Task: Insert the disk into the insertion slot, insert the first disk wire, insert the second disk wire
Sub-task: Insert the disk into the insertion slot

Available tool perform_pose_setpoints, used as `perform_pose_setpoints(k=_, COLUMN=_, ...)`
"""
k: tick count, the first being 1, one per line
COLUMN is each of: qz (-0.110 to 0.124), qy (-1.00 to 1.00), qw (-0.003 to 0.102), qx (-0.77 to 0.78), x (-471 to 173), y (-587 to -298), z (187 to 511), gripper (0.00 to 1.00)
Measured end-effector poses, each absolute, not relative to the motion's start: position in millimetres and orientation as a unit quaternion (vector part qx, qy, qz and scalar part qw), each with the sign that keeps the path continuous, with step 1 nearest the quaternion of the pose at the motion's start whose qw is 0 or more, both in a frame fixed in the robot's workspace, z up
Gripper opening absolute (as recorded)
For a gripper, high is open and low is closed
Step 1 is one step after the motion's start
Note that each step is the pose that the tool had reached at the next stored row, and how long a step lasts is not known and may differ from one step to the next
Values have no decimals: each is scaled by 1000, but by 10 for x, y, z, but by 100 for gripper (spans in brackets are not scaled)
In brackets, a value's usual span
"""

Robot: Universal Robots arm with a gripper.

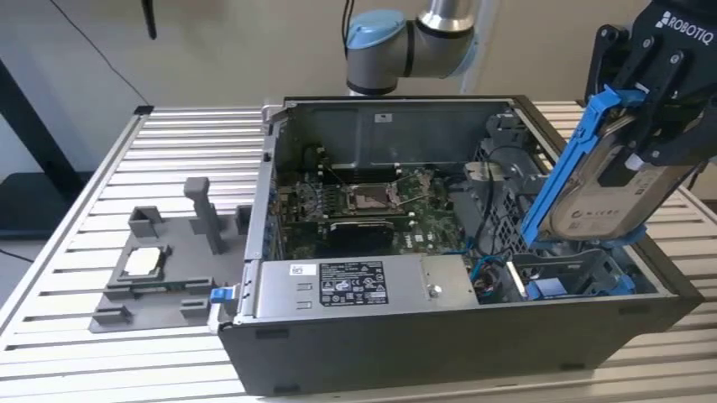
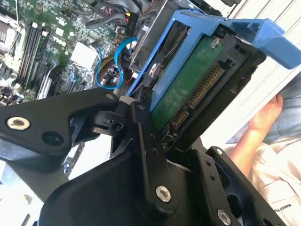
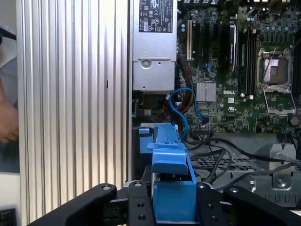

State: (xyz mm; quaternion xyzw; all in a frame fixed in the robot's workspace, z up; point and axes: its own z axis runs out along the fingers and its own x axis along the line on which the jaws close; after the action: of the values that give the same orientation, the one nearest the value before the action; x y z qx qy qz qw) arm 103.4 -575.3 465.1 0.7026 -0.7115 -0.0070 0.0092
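- In the exterior view, the gripper (image 1: 647, 126) hangs over the open computer case (image 1: 448, 344), at its front corner on the exterior view's right.
- Its fingers are clamped on the disk (image 1: 610, 197), which stands on edge and leans a little, with its blue carrier frame (image 1: 560, 172) facing the motherboard (image 1: 358, 201).
- The disk's lower end sits just above the insertion slot (image 1: 572, 270) in the grey drive cage. I cannot tell whether it touches the cage.
- The silver power-supply box (image 1: 348, 285) lies along the case's front wall, beside the cage on the exterior view's left.
- A grey fixture (image 1: 168, 277) carrying a small square chip (image 1: 143, 262) rests on the slatted table (image 1: 101, 168), close beside the case.
- In the second wrist view, a black finger (image 2: 146, 141) presses against the disk's side, next to its green circuit board (image 2: 188, 84) and connector row.
- Beyond the disk a blue cable (image 2: 109, 70) loops above the motherboard, and a person's hand (image 2: 265, 115) shows past the table edge.
- In the first wrist view, the carrier frame is seen edge-on (image 3: 171, 183), gripped between two black fingers (image 3: 137, 207).
- Past the frame lie the blue cable, the perforated cage wall (image 3: 225, 162) and the power-supply box (image 3: 153, 42).
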Motion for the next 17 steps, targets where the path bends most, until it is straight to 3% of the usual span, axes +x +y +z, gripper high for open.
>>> perform_pose_setpoints(k=17, qz=-7, qy=-707, qw=9, qx=707, x=1081, y=-5753, z=4484, gripper=33)
